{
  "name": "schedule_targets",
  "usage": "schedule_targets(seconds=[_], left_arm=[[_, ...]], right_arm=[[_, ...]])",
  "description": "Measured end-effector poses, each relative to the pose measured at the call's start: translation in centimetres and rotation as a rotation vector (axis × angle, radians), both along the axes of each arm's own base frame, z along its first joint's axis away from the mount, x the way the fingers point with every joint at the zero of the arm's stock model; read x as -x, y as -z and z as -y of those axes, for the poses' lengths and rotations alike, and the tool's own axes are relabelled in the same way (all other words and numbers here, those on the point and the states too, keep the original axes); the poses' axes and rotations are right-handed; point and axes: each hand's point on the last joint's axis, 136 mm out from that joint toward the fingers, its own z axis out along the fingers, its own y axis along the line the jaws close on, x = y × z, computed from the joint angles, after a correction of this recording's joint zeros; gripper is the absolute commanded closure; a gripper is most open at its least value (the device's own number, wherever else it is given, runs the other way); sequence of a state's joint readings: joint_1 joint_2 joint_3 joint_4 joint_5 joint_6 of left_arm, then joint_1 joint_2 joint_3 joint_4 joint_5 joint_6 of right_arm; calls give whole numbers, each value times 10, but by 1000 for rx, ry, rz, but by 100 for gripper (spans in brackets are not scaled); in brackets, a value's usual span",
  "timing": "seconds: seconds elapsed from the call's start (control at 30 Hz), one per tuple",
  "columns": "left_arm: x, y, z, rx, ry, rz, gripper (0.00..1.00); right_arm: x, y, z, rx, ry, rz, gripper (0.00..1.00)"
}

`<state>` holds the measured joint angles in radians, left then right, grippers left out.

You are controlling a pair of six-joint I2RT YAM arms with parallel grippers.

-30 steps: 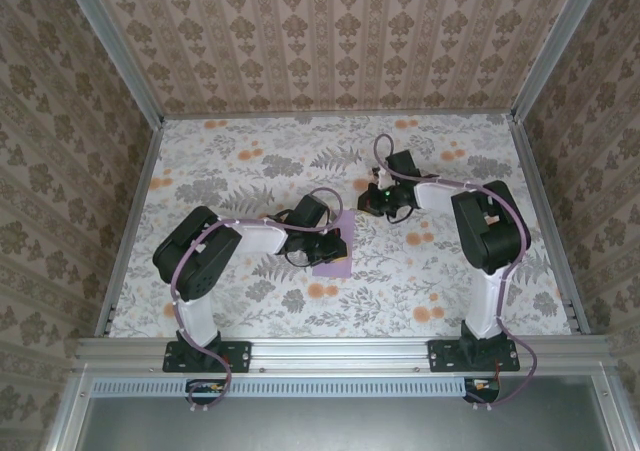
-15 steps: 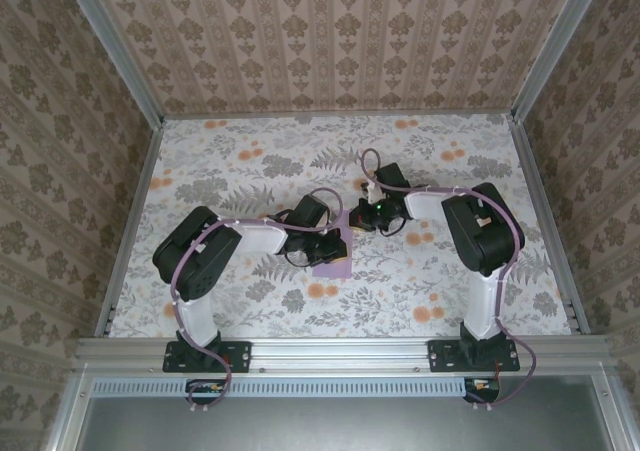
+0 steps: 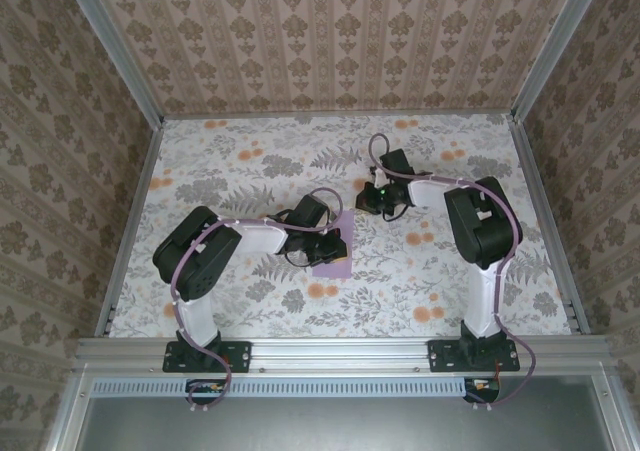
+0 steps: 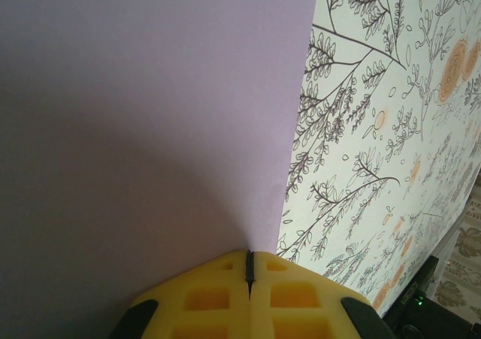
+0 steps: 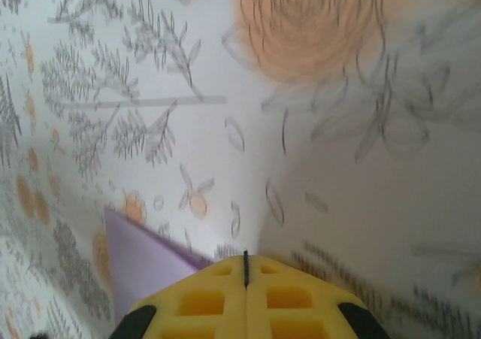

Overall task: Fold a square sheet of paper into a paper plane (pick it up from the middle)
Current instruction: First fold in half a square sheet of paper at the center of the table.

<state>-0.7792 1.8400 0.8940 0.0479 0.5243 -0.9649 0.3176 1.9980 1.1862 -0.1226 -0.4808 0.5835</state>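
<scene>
**A:** Logging position first. The square sheet of paper (image 4: pixel 150 113) is lying flat on the floral tabletop (image 4: pixel 361 128), left of centre, under the wrist of the left arm in the overhead view.

**B:** Fingers?

**A:** The left gripper (image 4: pixel 249 256) is showing its yellow pads pressed together with nothing between them. Its closed tip is sitting over the sheet just inside the right-hand edge, seemingly bearing down on it. The right gripper (image 5: pixel 246 258) is likewise fully closed and empty. It is hovering low over bare tabletop, with a lavender corner lying just beside it on its left.

**B:** Handling judgement?

**A:** I am expecting thin, light, floppy stock. It is likely to slide easily on the smooth tabletop, buckle if pushed edgewise, and crease for good wherever it is pinched. The flat edges are offering nothing to grip. So I am reckoning a hold means pinching up a small ridge in the middle, as the task says, while one tip is pinning the sheet against drift.

**B:** What is not readable?

**A:** The left arm is covering much of the sheet from above, so I am unable to say whether it is a full square or already carrying a fold. The pads are hiding any actual contact under the left tip. The right wrist picture is blurring toward its far side, so the gap between that tip and the table is unclear.
</scene>
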Motion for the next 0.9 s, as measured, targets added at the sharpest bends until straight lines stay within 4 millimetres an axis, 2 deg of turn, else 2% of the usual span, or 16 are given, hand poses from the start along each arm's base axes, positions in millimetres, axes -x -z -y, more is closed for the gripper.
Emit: schedule_targets(seconds=[0.17,0.37,0.53,0.67,0.9], left_arm=[[0,0,0,-4,3,0,100],[0,-1,0,-10,19,8,100],[0,-2,0,-14,35,20,100],[-2,-4,1,-6,46,40,96],[-12,-15,11,36,61,100,96]], right_arm=[[27,-13,-7,-44,-22,-3,100],[48,-6,-30,-77,-83,-39,100],[50,8,-35,-75,-97,-77,100],[45,8,-37,-71,-110,-81,100],[42,9,-40,-76,-124,-79,100]])
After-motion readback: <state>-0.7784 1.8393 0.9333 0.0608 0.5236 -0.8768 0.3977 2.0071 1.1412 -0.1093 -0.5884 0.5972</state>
